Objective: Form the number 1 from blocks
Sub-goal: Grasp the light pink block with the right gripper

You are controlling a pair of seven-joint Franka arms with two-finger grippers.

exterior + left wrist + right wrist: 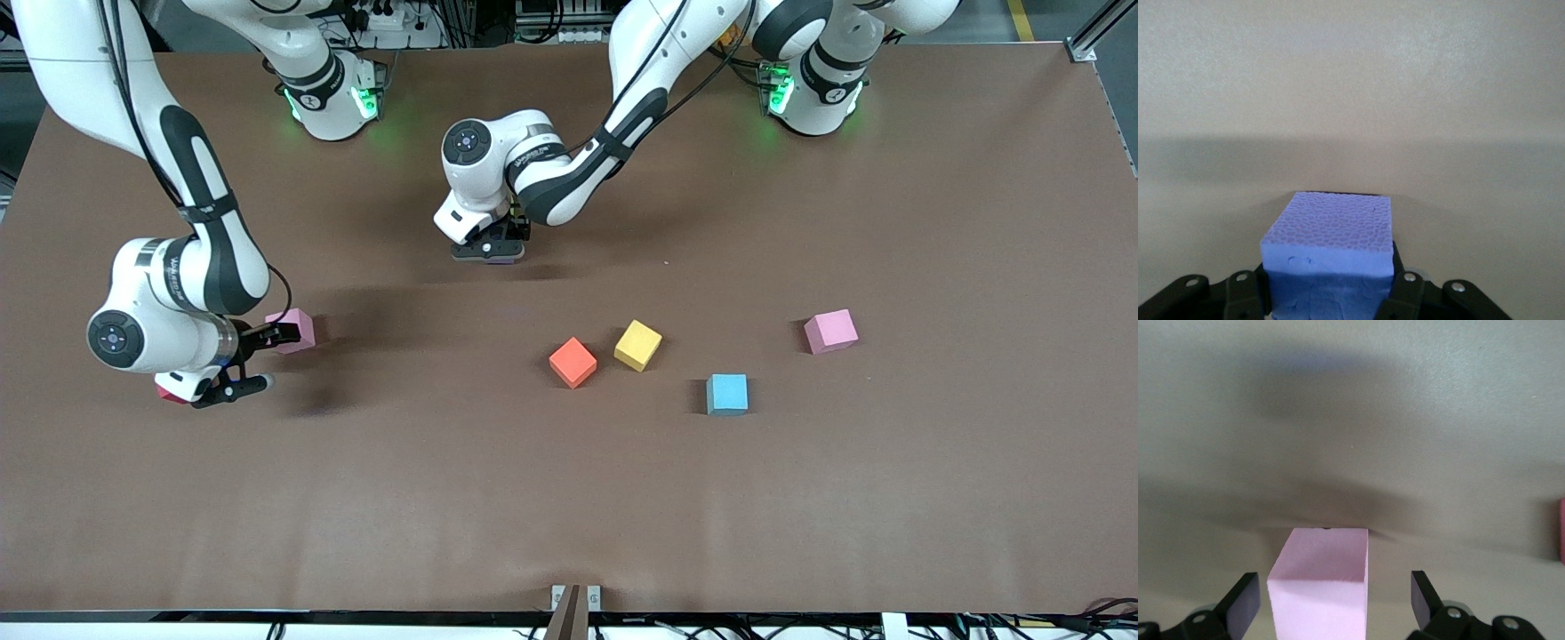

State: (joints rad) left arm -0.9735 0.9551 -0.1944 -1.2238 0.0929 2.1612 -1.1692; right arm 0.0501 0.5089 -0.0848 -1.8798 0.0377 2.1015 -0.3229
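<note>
Purple block (1328, 243) is pinched in the left gripper (493, 249), low over mid-bench toward the robots' edge, presumably to start the numeral. Right gripper (1335, 603) stands spread astride a pink block (1319, 583) near the right arm's end, ready to clamp.

Left gripper (492, 251) low over table (569, 516), mid-width, toward bases, clamped on held block (1328, 233).

Right gripper (277, 357) at right arm's end, fingers spread astride flanked block (1321, 580), not touching it.

Tucked block (167, 394) under right wrist, nearer camera than flanked block.

Toward left arm's end, in order: first block (572, 362), second block (637, 345) just beside it and slightly farther, third block (727, 394) nearest camera, fourth block (831, 331) well apart.
</note>
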